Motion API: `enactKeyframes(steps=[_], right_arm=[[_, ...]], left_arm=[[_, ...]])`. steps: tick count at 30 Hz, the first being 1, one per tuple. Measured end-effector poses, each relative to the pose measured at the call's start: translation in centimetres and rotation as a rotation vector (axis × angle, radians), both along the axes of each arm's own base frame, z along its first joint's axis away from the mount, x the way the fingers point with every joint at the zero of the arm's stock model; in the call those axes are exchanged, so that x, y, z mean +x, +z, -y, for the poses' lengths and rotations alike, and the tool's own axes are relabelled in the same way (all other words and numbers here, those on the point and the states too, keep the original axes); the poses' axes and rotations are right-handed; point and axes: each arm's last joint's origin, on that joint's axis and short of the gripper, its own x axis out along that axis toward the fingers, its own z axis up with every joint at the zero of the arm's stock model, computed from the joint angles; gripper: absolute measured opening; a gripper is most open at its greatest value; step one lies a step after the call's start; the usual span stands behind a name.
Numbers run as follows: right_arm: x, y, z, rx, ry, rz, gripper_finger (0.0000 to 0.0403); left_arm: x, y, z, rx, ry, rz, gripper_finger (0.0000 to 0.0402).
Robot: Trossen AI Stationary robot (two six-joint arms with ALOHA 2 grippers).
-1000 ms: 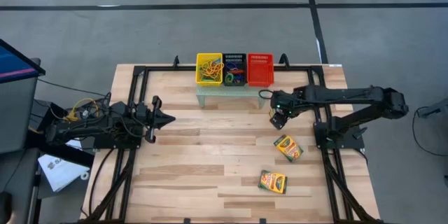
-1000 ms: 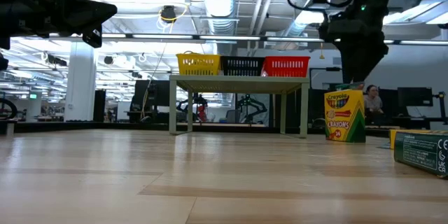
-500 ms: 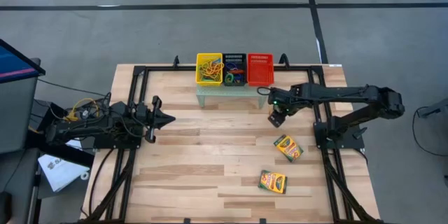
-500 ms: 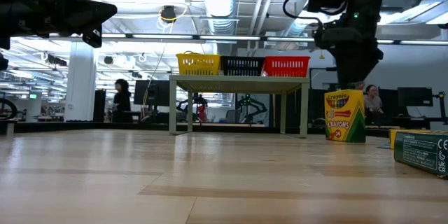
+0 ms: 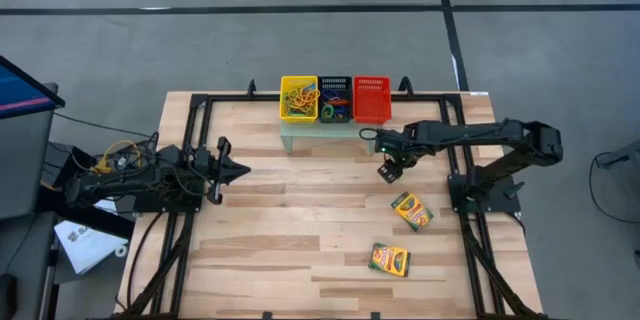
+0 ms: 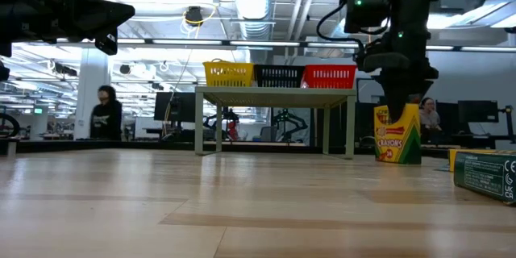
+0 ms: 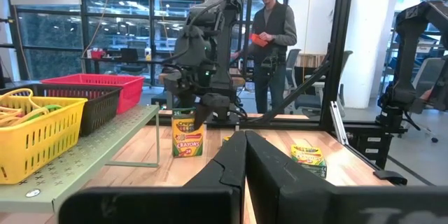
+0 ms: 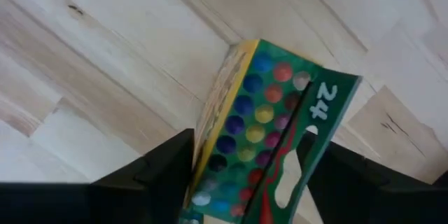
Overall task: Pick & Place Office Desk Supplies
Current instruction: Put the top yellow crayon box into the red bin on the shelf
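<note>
**Upright crayon box directly under the right gripper**

Position of the box decides the next move. The right gripper (image 5: 388,170) hangs straight above one crayon box (image 6: 397,137), and this box stands on its short end on the table (image 5: 300,240), so its long axis points up into the gripper. In the right wrist view the narrow top of the box (image 8: 260,122) lies between the two fingers (image 8: 168,164). One finger is at each broad face. The jaws stand apart around the box, and a firm hold is not evident yet, because the box rests on the wood in the low view.

The right arm is clearly the nearer one. The left gripper (image 5: 235,171) waits well apart at the far side of the table, with its fingers pressed together.

Beyond the right gripper, near it, stands the low stand (image 5: 320,132) that carries the yellow basket (image 5: 299,98), the black basket (image 5: 336,100) and the red basket (image 5: 371,99). The red one is the nearest to the gripper. I judge that the box must be raised above the stand's edge and the basket rim before it travels that way.

In front of the gripper, away from the stand, two more crayon boxes (image 5: 411,211) (image 5: 390,259) lie flat, apart from each other. The table toward the left arm is bare wood, so there is room on that side.
</note>
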Motion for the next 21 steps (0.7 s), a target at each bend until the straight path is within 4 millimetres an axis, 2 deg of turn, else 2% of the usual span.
enactKeyframes(steps=[3, 9, 15, 21], right_arm=[[-0.1, 0.1, 0.0, 0.000, 0.001, 0.001, 0.0196], [-0.2, 0.2, -0.1, 0.001, 0.035, -0.005, 0.0067], [-0.3, 0.6, -0.2, -0.002, 0.048, 0.009, 0.0064], [-0.6, 3.5, -0.6, -0.021, 0.060, 0.082, 0.0064]], left_arm=[[0.0, 0.0, 0.0, 0.000, 0.000, 0.000, 0.0000], [0.0, 0.0, 0.0, 0.000, 0.000, 0.000, 0.0000], [0.0, 0.0, 0.0, 0.000, 0.000, 0.000, 0.0000], [0.0, 0.0, 0.0, 0.000, 0.000, 0.000, 0.0000]])
